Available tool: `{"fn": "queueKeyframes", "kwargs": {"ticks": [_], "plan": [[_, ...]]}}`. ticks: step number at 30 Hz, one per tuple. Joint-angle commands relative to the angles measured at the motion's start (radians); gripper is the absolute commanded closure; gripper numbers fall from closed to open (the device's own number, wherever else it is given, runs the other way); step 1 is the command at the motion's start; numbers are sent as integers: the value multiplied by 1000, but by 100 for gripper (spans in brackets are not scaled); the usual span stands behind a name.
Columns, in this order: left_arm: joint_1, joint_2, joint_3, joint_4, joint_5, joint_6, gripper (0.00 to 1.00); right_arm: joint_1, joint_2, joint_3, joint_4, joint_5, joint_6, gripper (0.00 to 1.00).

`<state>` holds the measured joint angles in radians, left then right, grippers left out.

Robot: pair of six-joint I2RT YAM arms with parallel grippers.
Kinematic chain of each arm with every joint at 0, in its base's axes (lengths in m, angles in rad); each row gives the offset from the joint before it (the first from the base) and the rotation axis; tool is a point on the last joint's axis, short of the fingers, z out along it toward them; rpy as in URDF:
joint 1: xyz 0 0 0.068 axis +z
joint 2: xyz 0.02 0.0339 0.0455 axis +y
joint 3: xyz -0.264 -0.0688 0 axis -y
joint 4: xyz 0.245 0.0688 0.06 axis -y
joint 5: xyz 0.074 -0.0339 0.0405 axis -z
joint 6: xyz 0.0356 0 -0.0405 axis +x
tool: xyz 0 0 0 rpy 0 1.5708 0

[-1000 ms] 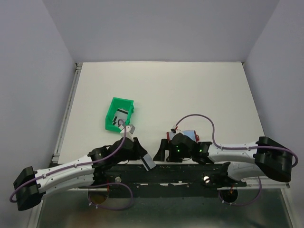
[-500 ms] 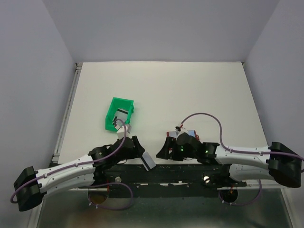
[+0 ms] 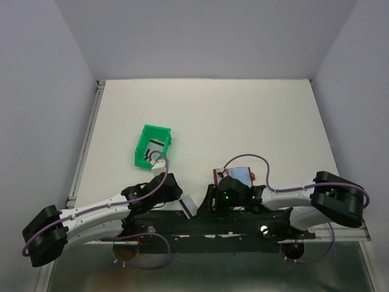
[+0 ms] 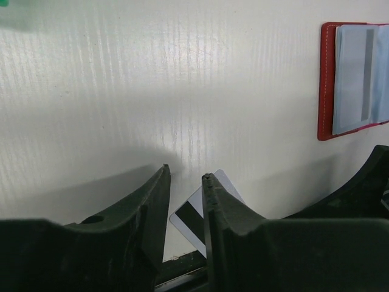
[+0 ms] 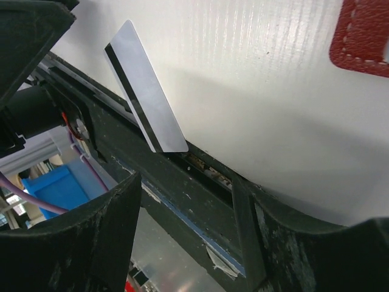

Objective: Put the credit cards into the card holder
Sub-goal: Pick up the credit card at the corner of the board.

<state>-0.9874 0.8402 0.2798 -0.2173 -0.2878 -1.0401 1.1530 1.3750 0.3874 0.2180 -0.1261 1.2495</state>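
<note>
No writing legible anywhere; dark marks on the cards [image 3: 153, 152] are too small to read. Those cards lie in the green tray [image 3: 155, 129], which sits left of centre on the white counter [image 3: 213, 115], turned slightly off square. Holder [image 3: 241, 174] lies open and flat, right of centre near the front edge, red cover down, pale blue pockets up. In the left wrist view a darker band runs along one pocket of the holder [image 4: 355, 79]; cannot tell whether that is a card. One loose card [image 3: 189, 205] sits at the counter's near edge, between the two arms and well apart from the tray. It is face down and grey, with a black stripe along one long side. Its long axis slants across the edge, and its near end hangs over the dark rail [image 5: 182, 201]. Left jaws stand a narrow gap apart, gripping nothing, with the card [image 4: 193, 216] seen through the gap beyond them. Right jaws are spread wide and empty, with the card [image 5: 146, 91] ahead of them and to one side.
</note>
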Motion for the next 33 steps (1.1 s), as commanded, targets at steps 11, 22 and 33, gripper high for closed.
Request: {"fn": "queueKeyframes", "kwargs": {"ticks": [11, 22, 33], "plan": [[10, 77, -62, 137, 125, 2, 78, -49, 252, -56, 457, -148, 87, 36], [10, 63, -117, 187, 159, -28, 84, -61, 318, -42, 533, -185, 90, 45], [10, 57, -145, 200, 177, -52, 85, -72, 386, -33, 642, -216, 99, 63]]}}
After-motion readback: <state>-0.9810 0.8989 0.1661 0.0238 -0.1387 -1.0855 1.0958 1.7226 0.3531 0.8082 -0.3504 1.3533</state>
